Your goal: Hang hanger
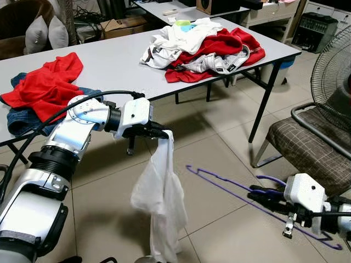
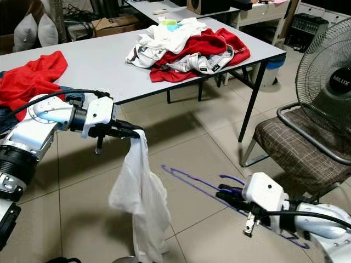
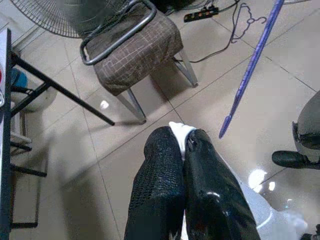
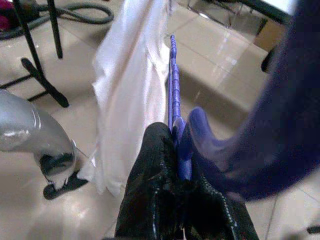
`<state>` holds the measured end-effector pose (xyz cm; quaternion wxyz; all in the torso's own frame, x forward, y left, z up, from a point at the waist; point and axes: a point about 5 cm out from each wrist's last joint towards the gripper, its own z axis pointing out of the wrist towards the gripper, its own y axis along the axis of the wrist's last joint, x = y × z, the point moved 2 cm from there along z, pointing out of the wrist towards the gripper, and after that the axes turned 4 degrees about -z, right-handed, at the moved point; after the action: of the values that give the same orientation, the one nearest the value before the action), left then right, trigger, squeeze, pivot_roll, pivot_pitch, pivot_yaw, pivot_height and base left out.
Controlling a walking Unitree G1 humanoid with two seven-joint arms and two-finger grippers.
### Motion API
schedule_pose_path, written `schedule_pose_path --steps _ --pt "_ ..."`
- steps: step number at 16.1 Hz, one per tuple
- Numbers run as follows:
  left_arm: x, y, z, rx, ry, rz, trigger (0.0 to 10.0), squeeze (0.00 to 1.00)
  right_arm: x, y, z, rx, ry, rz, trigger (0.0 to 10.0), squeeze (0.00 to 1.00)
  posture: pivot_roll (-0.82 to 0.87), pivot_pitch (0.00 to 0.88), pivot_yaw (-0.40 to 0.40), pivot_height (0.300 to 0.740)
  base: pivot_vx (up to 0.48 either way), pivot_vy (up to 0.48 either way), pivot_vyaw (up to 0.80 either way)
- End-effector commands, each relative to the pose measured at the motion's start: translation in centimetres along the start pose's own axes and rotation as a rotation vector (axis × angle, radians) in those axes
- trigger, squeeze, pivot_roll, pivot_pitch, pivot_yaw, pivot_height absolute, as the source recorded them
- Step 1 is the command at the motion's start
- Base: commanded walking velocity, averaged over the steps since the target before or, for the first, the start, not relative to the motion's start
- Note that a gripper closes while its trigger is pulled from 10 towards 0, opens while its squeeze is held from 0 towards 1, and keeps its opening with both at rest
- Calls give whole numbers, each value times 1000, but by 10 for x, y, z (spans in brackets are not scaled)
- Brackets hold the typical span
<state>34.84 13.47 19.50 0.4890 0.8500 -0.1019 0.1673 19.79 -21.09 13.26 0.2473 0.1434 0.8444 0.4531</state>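
Right gripper (image 1: 258, 195) clamps purple hanger (image 1: 230, 183), left gripper (image 1: 163, 133) pinches white garment (image 1: 159, 203); threading step, next: tip into collar.

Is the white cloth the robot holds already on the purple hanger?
No, the white cloth hangs from the left claw, while the purple hanger sits apart in the right claw.
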Motion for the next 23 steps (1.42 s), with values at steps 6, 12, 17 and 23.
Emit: schedule_pose_path --steps 6,12,17,23 --pt "-13 19 10 -70 -74 110 10000 0 -12 -1 8 7 41 -70 10000 0 45 0 72 740 0 0 0" --pt "-19 30 14 -89 -125 159 10000 0 -16 -6 12 22 207 -139 10000 0 52 8 71 740 0 0 0" --pt "-19 28 14 -64 -158 174 10000 0 -21 7 2 -3 358 -220 10000 0 41 20 89 740 0 0 0" --pt "-32 37 29 -83 -260 221 10000 0 -49 -1 -2 50 424 -215 10000 0 24 20 52 740 0 0 0"
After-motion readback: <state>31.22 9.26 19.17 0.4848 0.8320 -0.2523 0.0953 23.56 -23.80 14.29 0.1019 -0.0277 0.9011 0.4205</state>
